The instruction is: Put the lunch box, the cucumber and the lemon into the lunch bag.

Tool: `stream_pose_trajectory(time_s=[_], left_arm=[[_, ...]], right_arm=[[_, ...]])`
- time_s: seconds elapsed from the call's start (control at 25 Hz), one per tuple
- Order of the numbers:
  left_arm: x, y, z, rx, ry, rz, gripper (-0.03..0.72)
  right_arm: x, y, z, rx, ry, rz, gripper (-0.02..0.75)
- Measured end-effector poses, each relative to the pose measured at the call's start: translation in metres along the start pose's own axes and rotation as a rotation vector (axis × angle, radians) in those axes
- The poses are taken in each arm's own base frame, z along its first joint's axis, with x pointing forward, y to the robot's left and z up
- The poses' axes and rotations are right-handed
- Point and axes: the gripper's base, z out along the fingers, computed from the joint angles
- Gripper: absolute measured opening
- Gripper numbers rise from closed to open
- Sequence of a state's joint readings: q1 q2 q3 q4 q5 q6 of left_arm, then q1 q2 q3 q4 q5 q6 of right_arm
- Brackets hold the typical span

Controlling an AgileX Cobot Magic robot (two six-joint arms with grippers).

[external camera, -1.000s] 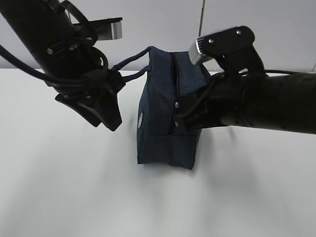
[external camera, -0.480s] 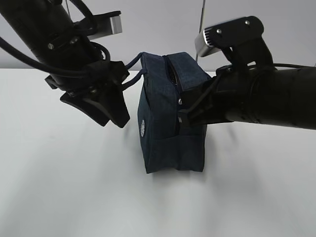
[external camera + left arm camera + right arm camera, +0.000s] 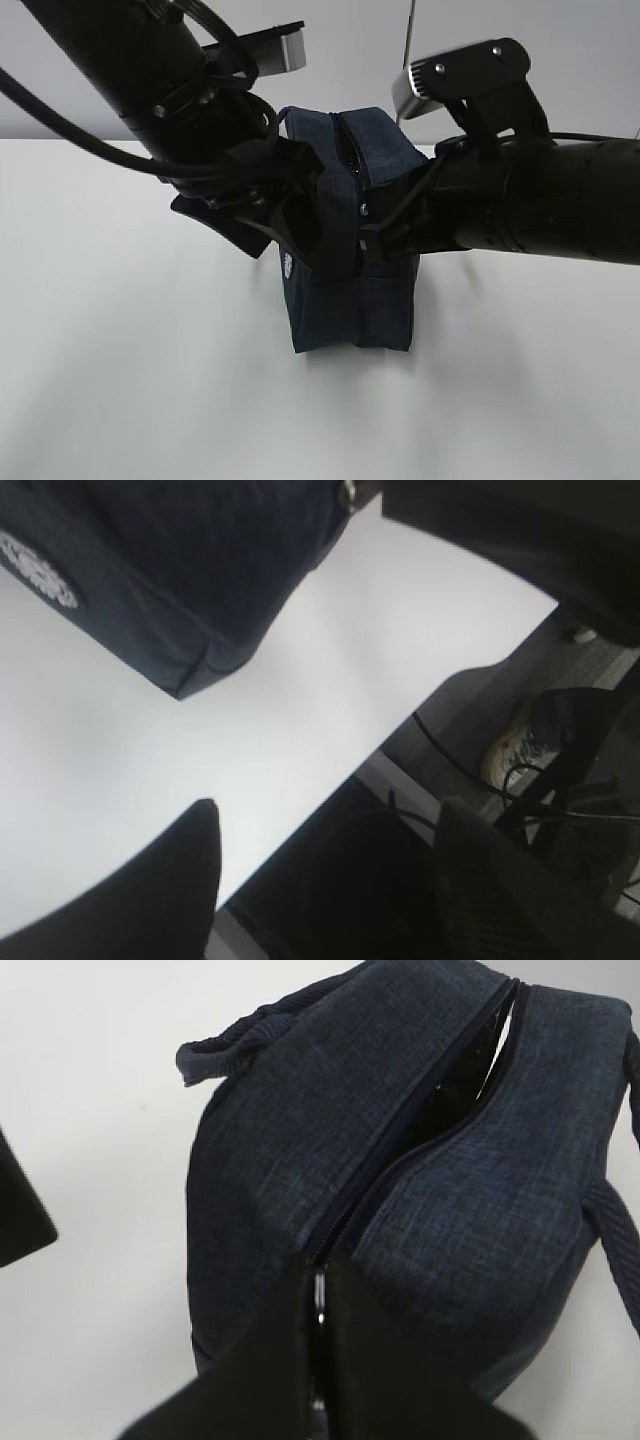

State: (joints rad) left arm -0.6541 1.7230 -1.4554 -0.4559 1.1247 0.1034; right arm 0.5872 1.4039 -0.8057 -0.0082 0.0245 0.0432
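Observation:
The dark navy lunch bag (image 3: 350,290) stands upright mid-table, also in the right wrist view (image 3: 420,1170) and the left wrist view (image 3: 190,570) with its white logo (image 3: 36,570). My right gripper (image 3: 318,1305) is shut on the metal zipper pull (image 3: 318,1295) at the near end of the top zipper; the zipper gapes at its far end (image 3: 470,1060). My left gripper (image 3: 325,875) is open and empty, its fingers (image 3: 300,235) in the air in front of the bag. Lunch box, cucumber and lemon are out of view.
The white table (image 3: 130,380) carries only the bag. Its edge (image 3: 400,730) shows in the left wrist view, with floor, cables and a shoe (image 3: 520,745) beyond. A loop handle (image 3: 235,1038) lies at the bag's far end.
The bag stayed upright. My left arm has moved right, from beside the handles to in front of the bag's left part. My right gripper kept its hold on the zipper pull.

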Motion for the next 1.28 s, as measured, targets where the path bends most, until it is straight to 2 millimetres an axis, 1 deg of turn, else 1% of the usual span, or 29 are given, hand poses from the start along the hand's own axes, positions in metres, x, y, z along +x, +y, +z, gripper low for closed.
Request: stream_pose_trajectory(time_s=[0.12, 0.32, 0.44, 0.52, 0.56, 0.76, 0.84, 0.92, 1.28], left_arm=[[-0.005, 0.003, 0.006, -0.029, -0.028, 0.014, 0.466], [-0.014, 0.015, 0.030, -0.060, -0.029, 0.000, 0.466], [-0.020, 0.020, 0.038, -0.075, -0.070, -0.002, 0.452], [-0.023, 0.022, 0.042, -0.084, -0.089, -0.001, 0.406], [-0.024, 0.023, 0.044, -0.090, -0.096, 0.002, 0.365], [-0.027, 0.027, 0.051, -0.106, -0.113, 0.007, 0.114], [-0.027, 0.027, 0.052, -0.111, -0.110, 0.012, 0.038], [-0.027, 0.028, 0.052, -0.119, -0.110, 0.018, 0.008], [-0.029, 0.031, 0.054, -0.139, -0.115, 0.032, -0.001]], right_arm=[[0.000, 0.000, 0.000, 0.000, 0.000, 0.000, 0.000], [0.000, 0.000, 0.000, 0.000, 0.000, 0.000, 0.000], [0.000, 0.000, 0.000, 0.000, 0.000, 0.000, 0.000], [0.000, 0.000, 0.000, 0.000, 0.000, 0.000, 0.000], [0.000, 0.000, 0.000, 0.000, 0.000, 0.000, 0.000], [0.001, 0.000, 0.001, 0.000, 0.007, 0.000, 0.000], [0.001, 0.000, 0.001, 0.000, 0.008, 0.000, 0.000], [0.001, 0.000, 0.002, 0.000, 0.009, 0.000, 0.000], [0.007, 0.000, 0.000, 0.003, 0.071, 0.010, 0.000]])
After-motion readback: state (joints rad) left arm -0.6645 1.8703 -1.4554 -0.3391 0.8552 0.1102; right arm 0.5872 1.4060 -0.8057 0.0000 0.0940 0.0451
